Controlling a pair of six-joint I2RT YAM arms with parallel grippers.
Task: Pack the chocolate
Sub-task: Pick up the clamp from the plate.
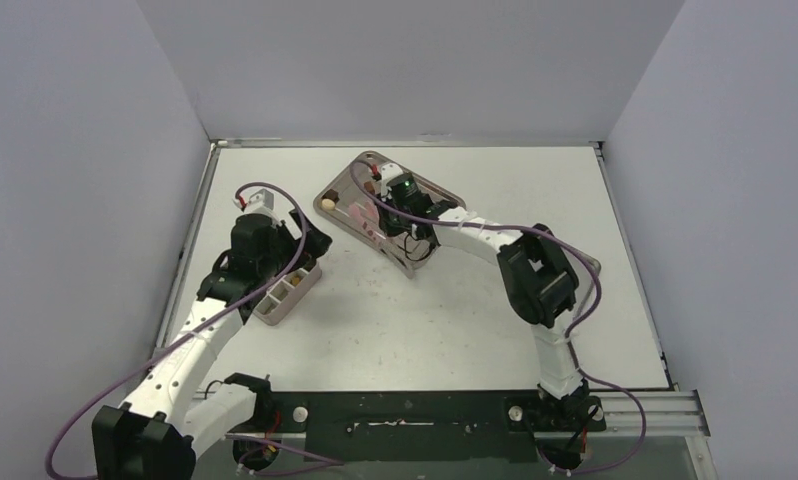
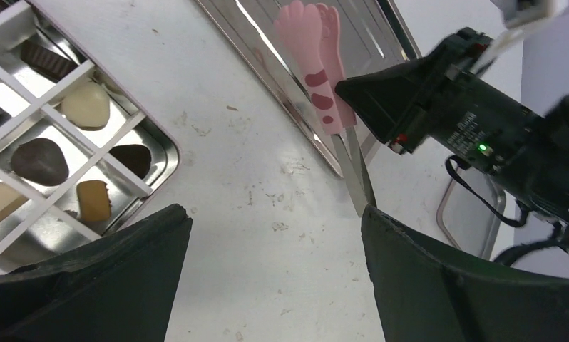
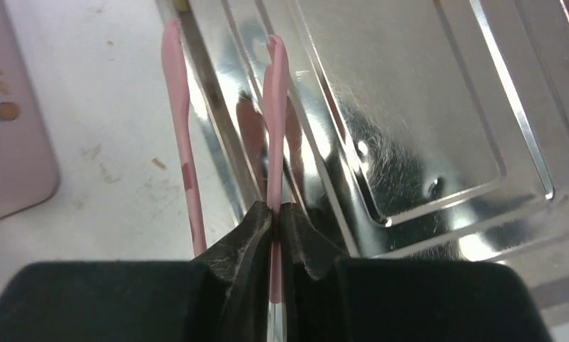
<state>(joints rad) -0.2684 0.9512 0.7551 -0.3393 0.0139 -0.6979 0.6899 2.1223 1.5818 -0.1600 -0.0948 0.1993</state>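
Right claw [image 3: 276,211] pinches one arm of the pink tongs [image 3: 275,107] over the metal tray [image 3: 410,107]. Left claw [image 2: 274,214] hangs spread above the table. Chocolate [image 2: 39,160] sits in compartments of the divided box [image 2: 166,151] beside it.

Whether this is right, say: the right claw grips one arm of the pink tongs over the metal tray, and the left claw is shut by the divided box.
No: the left claw is open by the divided box, as the left wrist view shows; the rest stands.
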